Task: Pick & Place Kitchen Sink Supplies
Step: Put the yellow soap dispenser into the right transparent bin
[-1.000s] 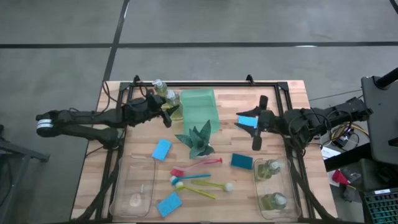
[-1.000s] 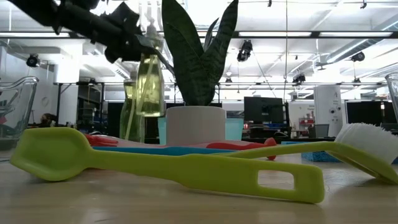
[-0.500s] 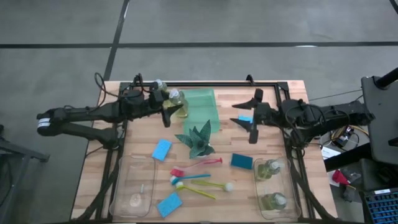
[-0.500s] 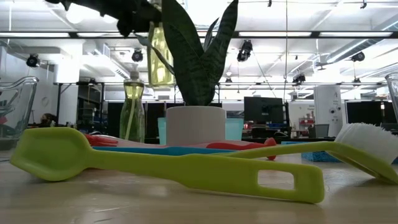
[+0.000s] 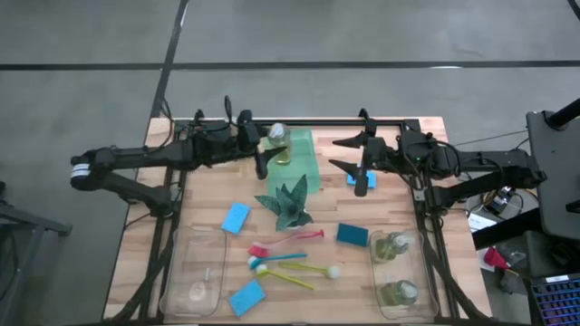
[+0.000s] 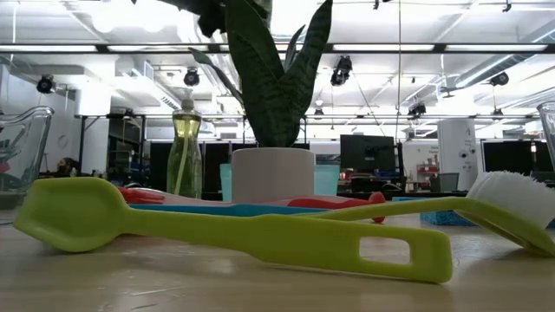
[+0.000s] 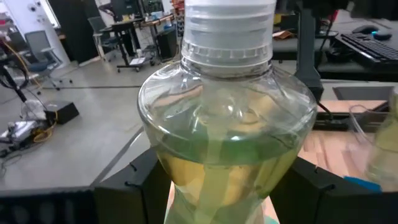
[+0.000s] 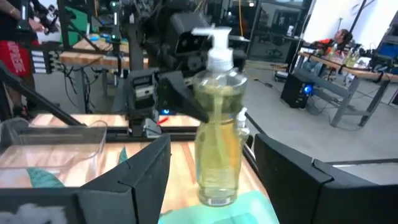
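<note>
My left gripper (image 5: 270, 150) is shut on a clear bottle of yellow-green soap (image 5: 278, 142), held high over the far left corner of the green tray (image 5: 294, 167). My right gripper (image 5: 348, 155) stands open just right of the tray and faces that bottle (image 8: 217, 124), with nothing between its fingers. Under it a blue sponge (image 5: 355, 178) lies flat on the table. Another soap bottle (image 6: 185, 143) stands on its base at the far left. Three more sponges (image 5: 236, 217) (image 5: 246, 296) (image 5: 352, 234) and the red, blue and yellow brushes (image 5: 283, 255) lie flat on the table. My left gripper pinches the bottle's upper body between its two fingers (image 7: 134, 190), one on each side. The fingers come level from the table's left. The bottle stands upright in the hold, white cap up, lifted clear of the tray.
A spiky plant in a white pot (image 5: 288, 201) stands mid-table, near the tray. One clear bin (image 5: 172, 281) sits at the near left. Another (image 5: 417, 272) at the near right holds two soap bottles (image 5: 390, 244). A black frame (image 5: 308, 120) runs along the far edge.
My left gripper has risen and gone toward the table's right with the bottle, from beside the standing bottle to over the tray. My right gripper has swung toward the far edge and the tray; the blue sponge still lies on the table.
</note>
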You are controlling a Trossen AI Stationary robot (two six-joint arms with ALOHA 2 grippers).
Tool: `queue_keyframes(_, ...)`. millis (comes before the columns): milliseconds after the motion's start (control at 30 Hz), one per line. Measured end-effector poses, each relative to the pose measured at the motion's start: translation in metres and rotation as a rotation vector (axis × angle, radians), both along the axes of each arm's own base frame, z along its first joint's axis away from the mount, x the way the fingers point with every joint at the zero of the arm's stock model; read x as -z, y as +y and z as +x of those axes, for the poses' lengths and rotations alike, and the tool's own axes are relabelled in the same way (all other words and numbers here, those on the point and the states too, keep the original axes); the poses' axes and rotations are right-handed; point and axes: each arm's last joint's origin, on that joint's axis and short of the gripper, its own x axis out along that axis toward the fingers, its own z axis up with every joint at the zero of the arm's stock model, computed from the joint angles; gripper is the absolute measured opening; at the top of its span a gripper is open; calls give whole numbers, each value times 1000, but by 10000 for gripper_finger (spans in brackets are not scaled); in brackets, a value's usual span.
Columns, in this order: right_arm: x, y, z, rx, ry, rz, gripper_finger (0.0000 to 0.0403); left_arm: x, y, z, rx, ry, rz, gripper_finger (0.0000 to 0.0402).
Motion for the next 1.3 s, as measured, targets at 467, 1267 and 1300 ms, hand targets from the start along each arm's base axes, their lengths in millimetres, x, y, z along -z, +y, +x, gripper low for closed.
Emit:
queue_keyframes(467, -17, -1, -4, 11, 40, -19, 272, 0, 7, 72, 224, 33, -68, 218)
queue_keyframes(1267, -17, 0, 3, -89, 23, 79, 283, -4, -10, 111, 400, 0, -89, 218)
queue_keyframes(1300, -17, 0, 3, -90, 20, 78, 285, -4, -10, 112, 397, 1, -90, 218)
